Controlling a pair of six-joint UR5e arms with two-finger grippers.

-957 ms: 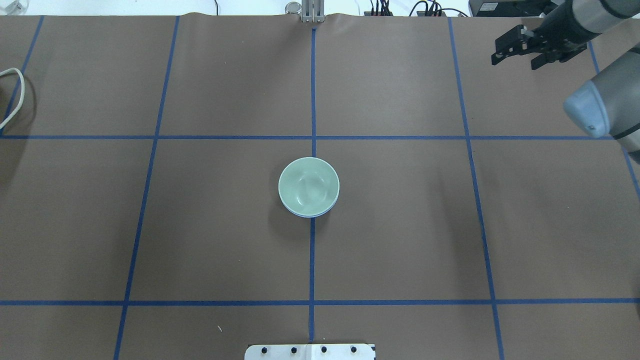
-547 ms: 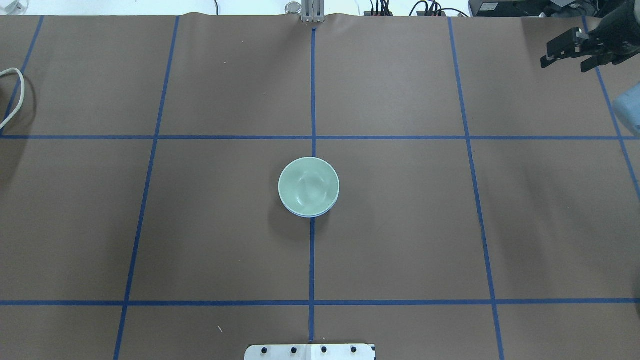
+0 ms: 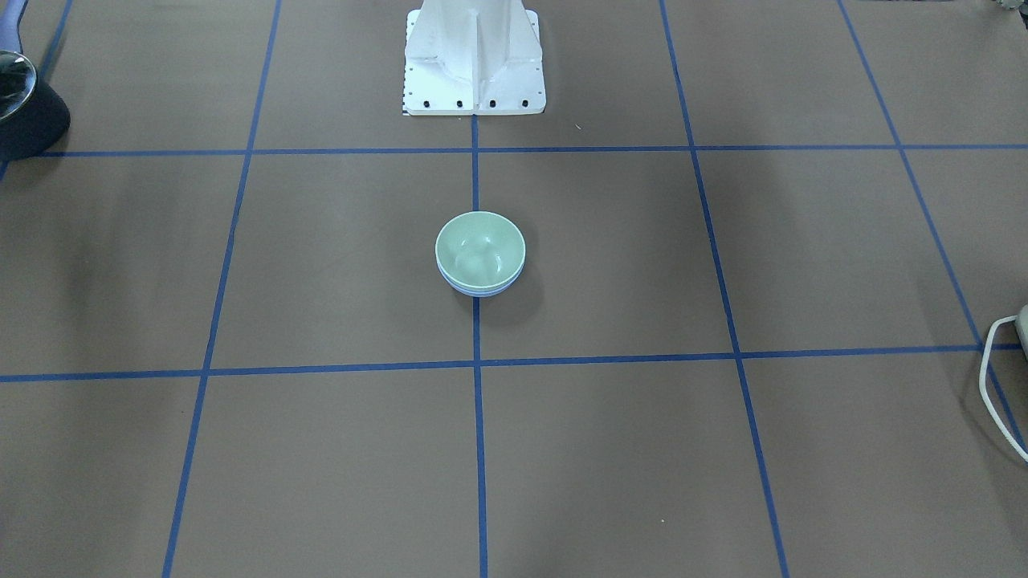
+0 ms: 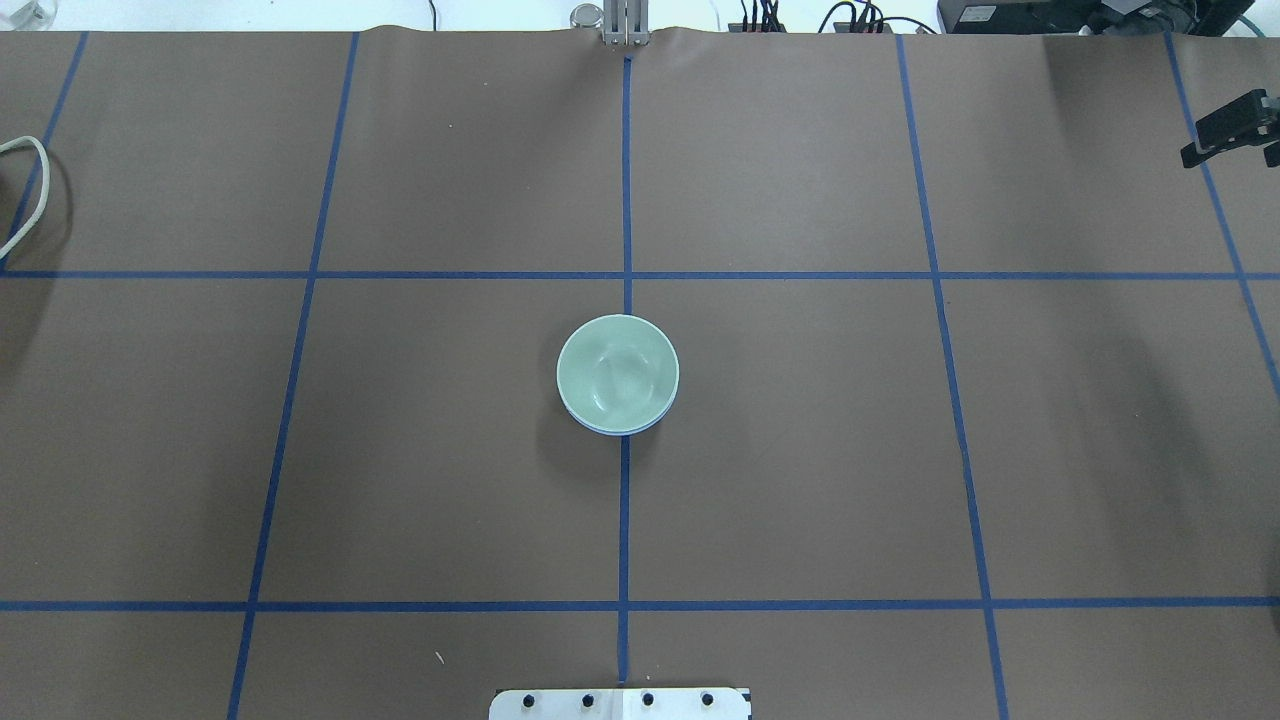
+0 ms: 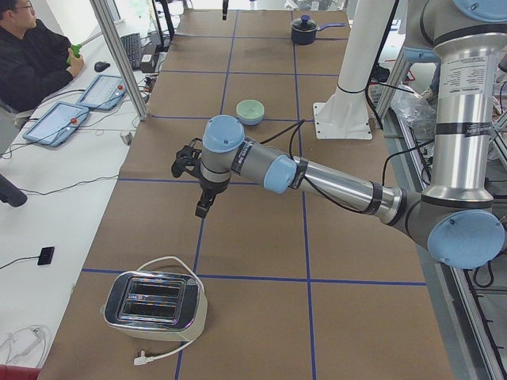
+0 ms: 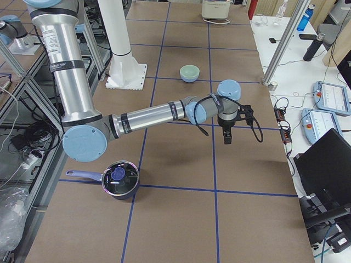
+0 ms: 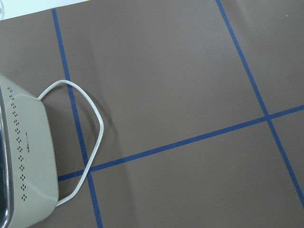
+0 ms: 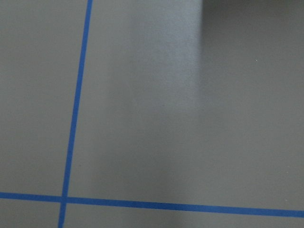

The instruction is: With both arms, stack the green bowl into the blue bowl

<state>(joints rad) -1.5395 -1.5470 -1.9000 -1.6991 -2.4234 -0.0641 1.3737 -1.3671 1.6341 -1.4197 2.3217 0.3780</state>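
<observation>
The green bowl [image 4: 617, 368] sits nested inside the blue bowl [image 4: 612, 429] at the table's centre; only the blue rim shows beneath it. The green bowl [image 3: 480, 243] and the blue rim [image 3: 482, 290] also show in the front view. My right gripper [image 4: 1243, 140] is at the overhead view's far right edge, fingers apart, empty, far from the bowls. It hangs over the table in the right view [image 6: 227, 136]. My left gripper [image 5: 203, 204] shows only in the left view, far from the bowls [image 5: 250, 111]; it is open.
A toaster [image 5: 154, 305] with a white cable [image 7: 90, 142] stands at the table's left end. A dark lidded pot [image 6: 120, 179] stands at the right end. The white pedestal [image 3: 474, 56] stands at the robot's side of the table.
My right gripper has moved steadily to the right, almost out of the overhead view. The stacked bowls have not moved.
</observation>
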